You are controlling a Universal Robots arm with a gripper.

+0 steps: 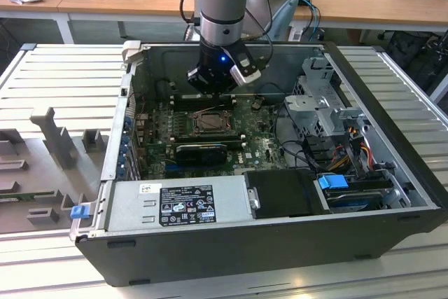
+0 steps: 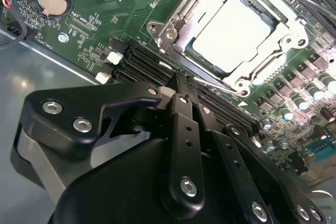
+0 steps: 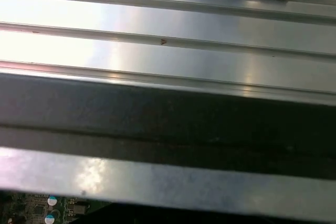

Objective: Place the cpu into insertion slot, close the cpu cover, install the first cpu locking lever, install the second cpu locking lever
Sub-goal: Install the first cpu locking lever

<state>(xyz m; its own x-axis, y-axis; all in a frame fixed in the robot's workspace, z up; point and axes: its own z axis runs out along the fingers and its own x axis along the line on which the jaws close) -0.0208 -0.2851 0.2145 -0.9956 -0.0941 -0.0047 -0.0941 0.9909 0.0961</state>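
one arm hangs over the open computer case (image 1: 392, 173), its pincer (image 1: 210, 89) low inside, just behind the insertion slot (image 1: 210, 122) as the exterior view has it. in the second wrist view the pincer (image 2: 181, 90) has its fingers (image 2: 184, 129) drawn together with nothing between them, the tips hovering just beside the socket's near edge, over the long black card slots (image 2: 142, 61).

the cpu (image 2: 233, 35) already lies in the insertion slot (image 2: 176, 22), its pale face showing through the window of the cpu cover (image 2: 202, 1), which looks to be lying down over it, though whether it sits fully flat i cannot tell. a thin metal lever (image 2: 220, 83) runs along the near edge of the socket, close to the fingertips.

the risk, as i judge it, is in that small gap: the closed tips could slide off the thin lever and strike the green board (image 2: 94, 30) or the card slots. pushing while the cover is not fully seated could load the chip unevenly and bend the contacts beneath. a skewed push could also spring the lever sideways past its catch.
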